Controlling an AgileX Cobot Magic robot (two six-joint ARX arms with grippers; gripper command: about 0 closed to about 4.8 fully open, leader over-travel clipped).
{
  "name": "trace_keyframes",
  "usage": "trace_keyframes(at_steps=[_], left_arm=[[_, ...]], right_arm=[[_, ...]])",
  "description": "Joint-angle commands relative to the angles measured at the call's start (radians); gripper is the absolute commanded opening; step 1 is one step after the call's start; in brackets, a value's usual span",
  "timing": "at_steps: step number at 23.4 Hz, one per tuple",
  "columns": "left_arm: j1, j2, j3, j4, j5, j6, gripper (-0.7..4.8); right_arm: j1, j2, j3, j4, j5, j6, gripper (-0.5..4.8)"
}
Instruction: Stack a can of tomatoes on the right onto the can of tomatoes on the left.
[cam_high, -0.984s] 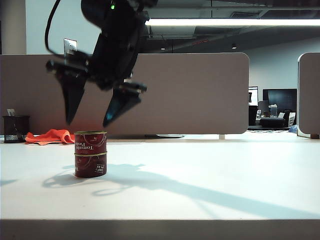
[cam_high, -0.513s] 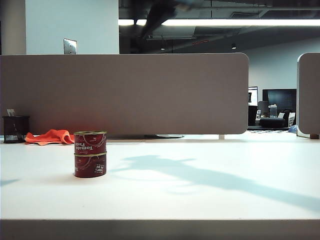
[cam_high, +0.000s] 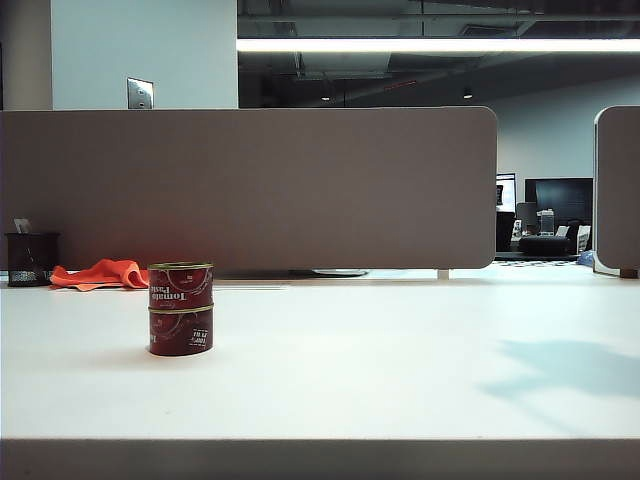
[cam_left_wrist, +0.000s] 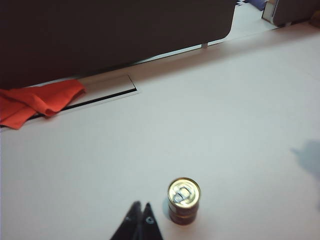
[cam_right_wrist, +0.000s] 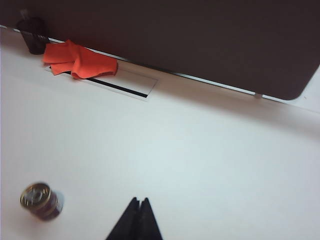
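Two red tomato cans stand stacked on the white table: the upper can (cam_high: 181, 286) sits squarely on the lower can (cam_high: 181, 331), left of the middle. No arm shows in the exterior view. The left wrist view looks down on the stack (cam_left_wrist: 183, 201) with its gold pull-tab lid; my left gripper (cam_left_wrist: 141, 205) hangs above the table beside it, apart from it, shut and empty. In the right wrist view the stack (cam_right_wrist: 39, 201) stands well off to one side of my right gripper (cam_right_wrist: 139, 200), which is shut on nothing.
An orange cloth (cam_high: 102, 272) lies at the back left beside a black mesh cup (cam_high: 31, 258). A grey partition (cam_high: 300, 185) runs along the table's far edge, with a cable slot (cam_left_wrist: 107, 90) in front of it. A faint arm shadow (cam_high: 570, 368) falls on the table's right.
The right arm, open above the stacked cans a second ago, has lifted away out of the exterior view and its gripper has shut. Its shadow slid to the right. The cans stayed put.
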Motion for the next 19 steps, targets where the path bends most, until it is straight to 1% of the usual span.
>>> trace_keyframes(at_steps=[1, 2, 3, 4, 5, 7, 10, 12, 14, 15, 17, 19], left_arm=[[-0.001, -0.097, -0.038, -0.049, 0.016, -0.016, -0.05], [0.0, -0.136, -0.05, -0.062, 0.016, -0.016, -0.05], [0.0, -0.205, -0.071, -0.072, 0.015, -0.016, -0.05], [0.0, -0.235, -0.082, -0.072, 0.013, -0.016, -0.05], [0.0, -0.289, -0.103, -0.071, 0.013, -0.016, -0.05], [0.0, -0.327, -0.129, -0.071, 0.012, -0.004, -0.05], [0.001, -0.36, -0.181, -0.059, 0.005, -0.009, -0.05], [0.001, -0.359, -0.222, 0.001, 0.01, -0.015, -0.05], [0.001, -0.357, -0.307, 0.158, 0.008, -0.016, -0.05], [0.001, -0.357, -0.371, 0.265, 0.008, -0.008, -0.05], [0.001, -0.357, -0.448, 0.368, 0.009, -0.008, -0.05], [0.0, -0.357, -0.527, 0.449, 0.01, -0.008, -0.05]], right_arm=[[0.002, -0.17, -0.15, 0.019, 0.006, -0.002, -0.09], [0.002, -0.237, -0.205, 0.018, 0.011, 0.002, -0.09], [0.002, -0.359, -0.302, 0.017, 0.034, 0.014, -0.09], [0.002, -0.415, -0.345, 0.018, 0.047, 0.018, -0.09], [0.002, -0.52, -0.426, 0.022, 0.087, 0.038, -0.09], [0.002, -0.625, -0.504, 0.047, 0.132, 0.043, -0.09], [0.002, -0.778, -0.638, 0.132, 0.182, 0.031, -0.08], [0.002, -0.85, -0.72, 0.193, 0.183, 0.031, -0.08], [0.003, -0.914, -0.831, 0.287, 0.139, 0.031, -0.08], [0.004, -0.93, -0.899, 0.362, 0.13, 0.031, -0.08], [0.003, -0.932, -0.97, 0.443, 0.13, 0.023, -0.08], [0.003, -0.932, -1.043, 0.533, 0.129, -0.018, -0.08]])
